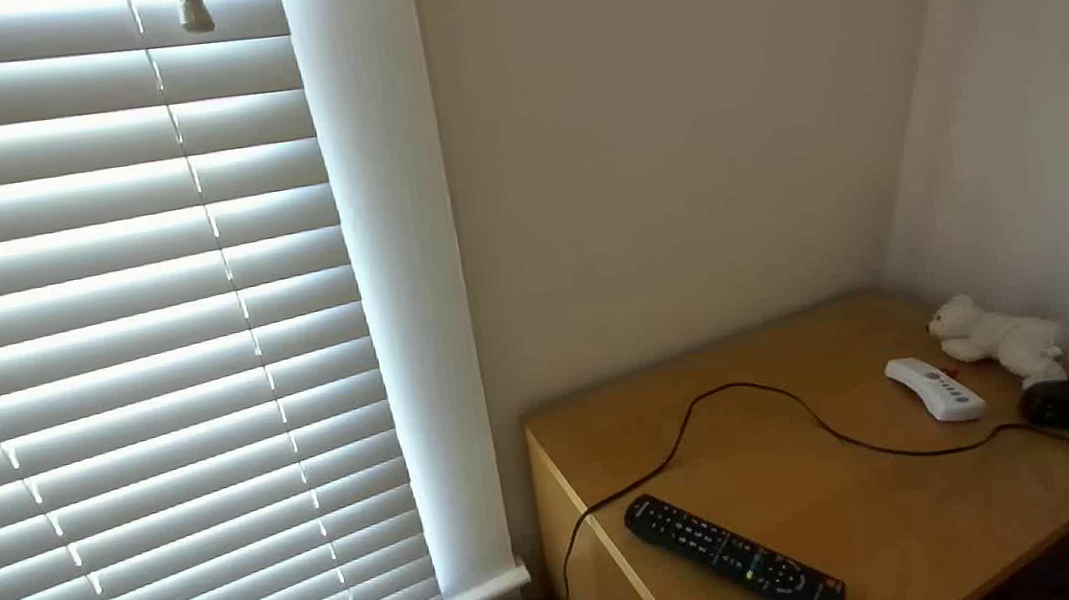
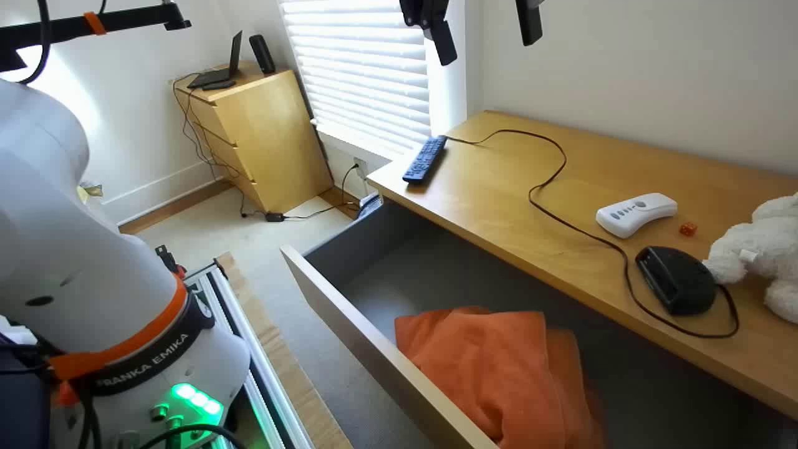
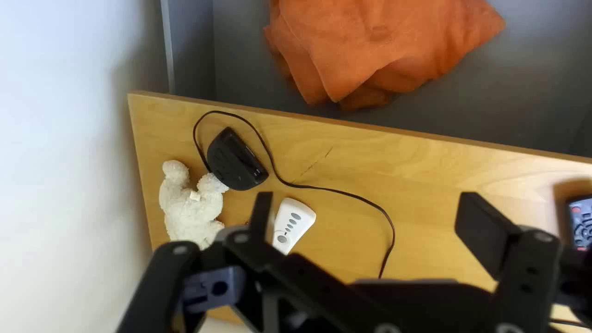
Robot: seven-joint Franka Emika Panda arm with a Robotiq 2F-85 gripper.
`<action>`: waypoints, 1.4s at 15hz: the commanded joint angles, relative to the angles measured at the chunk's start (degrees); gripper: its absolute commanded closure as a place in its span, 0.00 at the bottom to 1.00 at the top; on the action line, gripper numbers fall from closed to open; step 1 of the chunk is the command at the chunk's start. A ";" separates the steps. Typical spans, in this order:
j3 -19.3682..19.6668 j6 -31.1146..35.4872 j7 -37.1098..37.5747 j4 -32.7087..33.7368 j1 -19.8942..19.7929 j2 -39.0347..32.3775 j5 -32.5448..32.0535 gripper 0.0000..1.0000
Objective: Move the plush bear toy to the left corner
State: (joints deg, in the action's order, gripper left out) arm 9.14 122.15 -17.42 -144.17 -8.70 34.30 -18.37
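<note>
The plush bear toy [image 1: 1007, 342] is cream-white and lies on the light brown wooden desk top [image 2: 499, 199], at the end by the side wall. Part of it shows at the right edge of an exterior view [image 2: 770, 249]. In the wrist view the bear [image 3: 189, 212] is at left, touching or very close to a black device. A desk corner by the window trim [image 1: 544, 428] shows; I cannot tell which corner is the left one. My gripper [image 2: 487, 36] is open and empty, high above the desk. In the wrist view, its fingers [image 3: 367, 215] are wide apart, the bear outside them.
A white remote-like device [image 1: 935, 390], a small orange cube [image 2: 687, 229] and a black device [image 2: 676, 280] with a long cable lie near the bear. A black remote [image 1: 735, 559] lies nearer the window. An open drawer [image 2: 374, 349] below holds an orange cloth [image 2: 480, 368].
</note>
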 commanded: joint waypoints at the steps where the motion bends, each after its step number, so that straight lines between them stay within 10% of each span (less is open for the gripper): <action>1: 0.25 -0.24 0.13 0.14 0.33 0.00 -0.14 0.00; 10: 0.25 -0.24 0.14 0.14 0.33 -0.02 -0.14 0.00; 21: 1.18 12.72 1.93 21.61 0.67 -29.68 4.50 0.00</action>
State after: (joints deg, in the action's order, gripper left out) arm 8.94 135.82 -13.92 -131.67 -8.12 14.31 -17.15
